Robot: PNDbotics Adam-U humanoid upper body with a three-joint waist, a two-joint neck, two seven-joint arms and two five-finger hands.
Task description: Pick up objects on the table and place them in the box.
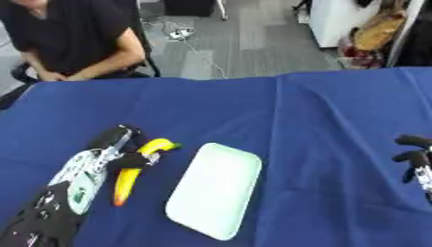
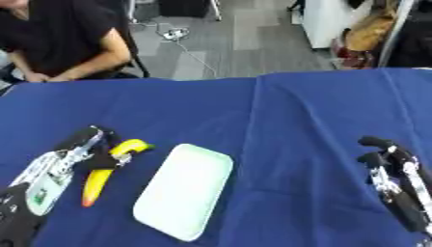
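banana [image 1: 135,173] lies on the surface near its left edge, beside the empty box [image 1: 215,190]. left hand [image 1: 118,149] pinches its middle; right hand [image 2: 392,176] idle, fingers relaxed. nothing placed yet.

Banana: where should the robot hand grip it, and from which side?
Probably mid-body, from above. The banana lies flat on the blue table, stem end toward the far side, tip near. The left robot hand is already at its middle; the white tray crowds its right side.
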